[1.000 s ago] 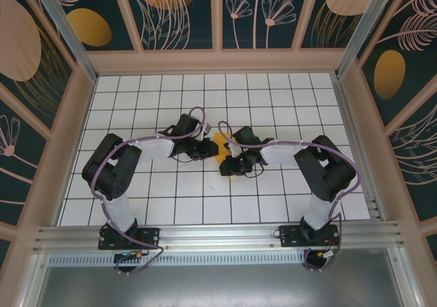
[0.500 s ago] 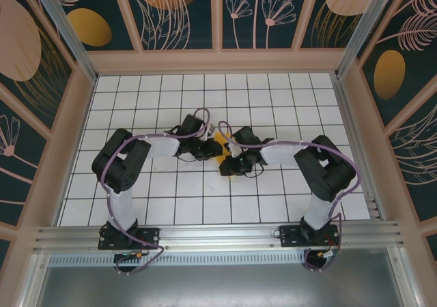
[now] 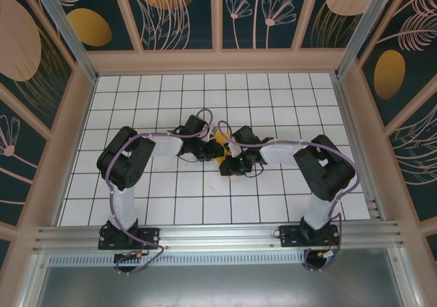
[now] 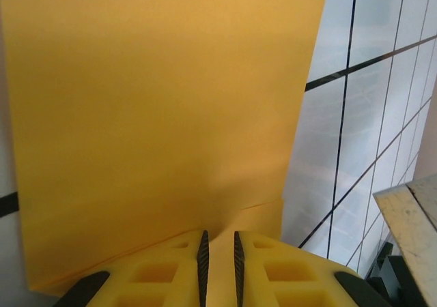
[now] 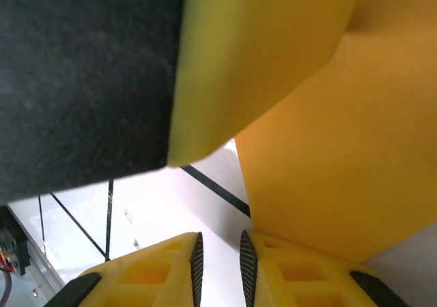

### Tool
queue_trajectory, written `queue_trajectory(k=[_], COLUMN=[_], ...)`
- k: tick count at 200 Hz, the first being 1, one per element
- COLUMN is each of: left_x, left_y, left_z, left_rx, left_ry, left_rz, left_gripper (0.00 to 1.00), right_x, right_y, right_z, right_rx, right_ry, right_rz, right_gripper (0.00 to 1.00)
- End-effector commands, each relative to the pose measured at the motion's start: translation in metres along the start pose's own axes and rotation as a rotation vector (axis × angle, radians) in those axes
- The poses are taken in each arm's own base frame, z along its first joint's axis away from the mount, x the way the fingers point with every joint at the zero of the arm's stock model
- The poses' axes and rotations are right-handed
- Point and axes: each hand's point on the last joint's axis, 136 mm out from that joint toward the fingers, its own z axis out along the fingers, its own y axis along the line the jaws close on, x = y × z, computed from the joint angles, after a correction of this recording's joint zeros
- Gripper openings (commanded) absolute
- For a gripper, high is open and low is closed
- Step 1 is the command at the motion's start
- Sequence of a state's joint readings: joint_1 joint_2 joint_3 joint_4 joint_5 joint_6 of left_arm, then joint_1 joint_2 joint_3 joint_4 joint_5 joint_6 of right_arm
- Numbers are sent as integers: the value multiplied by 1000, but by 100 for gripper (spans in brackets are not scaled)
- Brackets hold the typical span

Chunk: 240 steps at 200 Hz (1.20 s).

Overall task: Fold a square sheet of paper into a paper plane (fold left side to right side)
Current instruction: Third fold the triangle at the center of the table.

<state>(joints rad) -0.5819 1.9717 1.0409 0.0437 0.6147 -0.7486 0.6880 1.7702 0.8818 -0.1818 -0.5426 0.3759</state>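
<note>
The square sheet of paper (image 3: 220, 145) is orange-yellow and shows as a small patch between the two grippers at the table's middle. My left gripper (image 3: 214, 151) comes at it from the left. In the left wrist view the sheet (image 4: 157, 102) spreads away from my left gripper (image 4: 219, 242), whose jaws are slightly apart at its near edge, with a second layer's edge showing at the right. My right gripper (image 3: 227, 166) sits just in front of the sheet. In the right wrist view its jaws (image 5: 218, 242) stand nearly together over bare tile, and the paper (image 5: 328, 164) touches the right finger's tip.
The white grid-tiled table (image 3: 273, 95) is boxed in by wooden-framed patterned walls (image 3: 218, 61), with a metal rail (image 3: 218, 235) along the near edge. The left gripper's yellow finger (image 5: 252, 68) hangs close above the right gripper. Open tiles (image 4: 369, 116) lie right of the sheet.
The left arm's elbow has swung right toward the centre and its gripper has edged right with the paper. The right arm has not moved.
</note>
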Motion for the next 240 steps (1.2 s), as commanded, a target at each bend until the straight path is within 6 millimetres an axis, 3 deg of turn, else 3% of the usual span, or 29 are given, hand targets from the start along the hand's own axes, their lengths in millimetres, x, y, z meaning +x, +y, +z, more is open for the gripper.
queue_trajectory(k=[1, 53, 106, 166, 207, 240], left_x=[2, 8, 8, 8, 7, 8], left_y=[28, 53, 52, 53, 53, 55], left_z=[10, 15, 13, 12, 13, 14], left_rx=[-114, -193, -196, -199, -202, -206], left_ry=[3, 12, 8, 7, 2, 6], left_rz=[-2, -29, -27, -26, -25, -27], left_gripper=[20, 19, 18, 18, 18, 18], right_x=[32, 27, 0, -5, 10, 22], right_y=[-27, -5, 19, 0, -15, -14], right_z=[9, -2, -21, -6, -2, -5], right_rx=[94, 3, -53, -2, 38, 31], right_ry=[107, 62, -15, 2, 39, 73], right_rz=[76, 44, 2, 29, 63, 66], right_gripper=[26, 26, 25, 25, 25, 24])
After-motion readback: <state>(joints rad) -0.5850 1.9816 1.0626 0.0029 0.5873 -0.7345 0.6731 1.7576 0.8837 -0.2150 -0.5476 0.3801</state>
